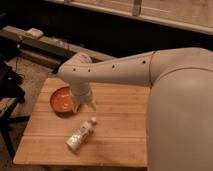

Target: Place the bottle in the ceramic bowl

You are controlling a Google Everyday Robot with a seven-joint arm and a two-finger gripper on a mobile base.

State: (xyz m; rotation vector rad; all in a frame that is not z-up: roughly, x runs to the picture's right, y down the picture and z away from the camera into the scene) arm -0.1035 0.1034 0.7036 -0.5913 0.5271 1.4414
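Note:
The bottle lies on its side on the wooden table, white cap toward the upper right, label pale and speckled. The ceramic bowl, orange-red inside, sits on the table's left part, up and left of the bottle. My gripper hangs from the arm just right of the bowl and above the bottle's cap end. It holds nothing that I can see.
My pale arm reaches in from the right and its large body covers the table's right side. A dark stand is left of the table. A low ledge with a small object runs behind.

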